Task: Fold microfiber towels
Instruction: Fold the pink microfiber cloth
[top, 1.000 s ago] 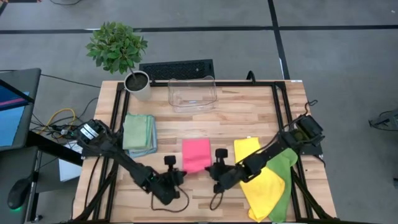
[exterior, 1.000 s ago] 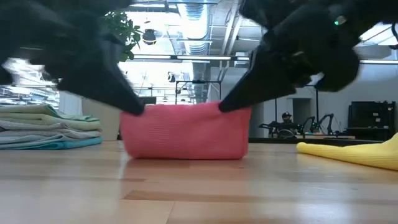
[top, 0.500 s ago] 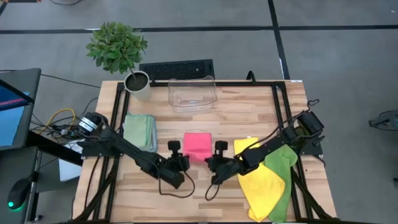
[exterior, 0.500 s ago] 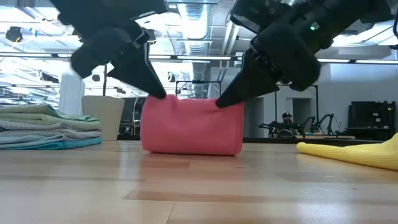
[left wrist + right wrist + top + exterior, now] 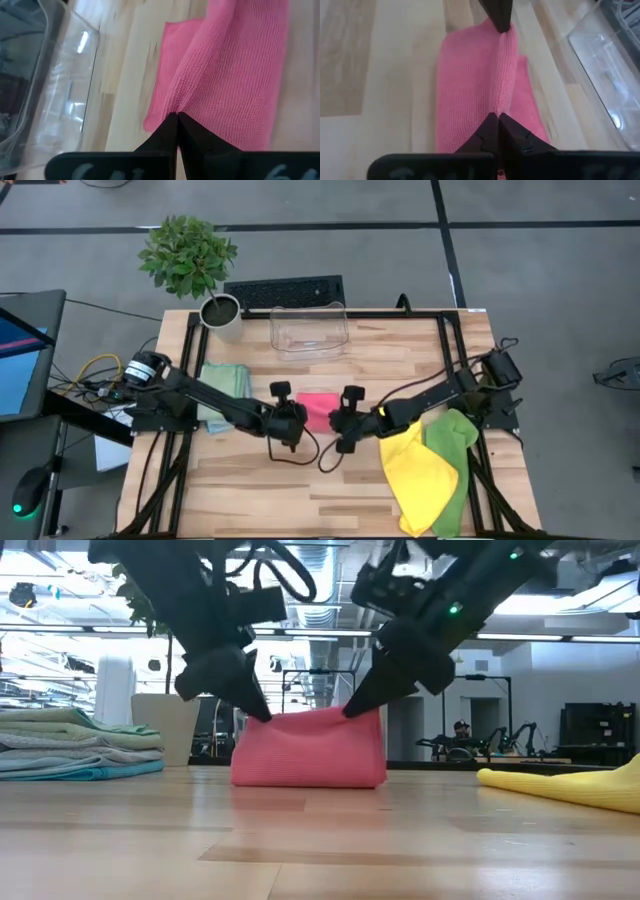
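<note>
Two end effectors, left (image 5: 262,716) and right (image 5: 350,712), pinch one pink towel (image 5: 308,748).

Pink towel (image 5: 318,409) corners, hidden under both gripper tips.

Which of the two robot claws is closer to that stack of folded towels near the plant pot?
Left. The left gripper pinches the pink towel on its side facing the folded stack. The right gripper grips the towel's far side, toward the yellow towel.
</note>
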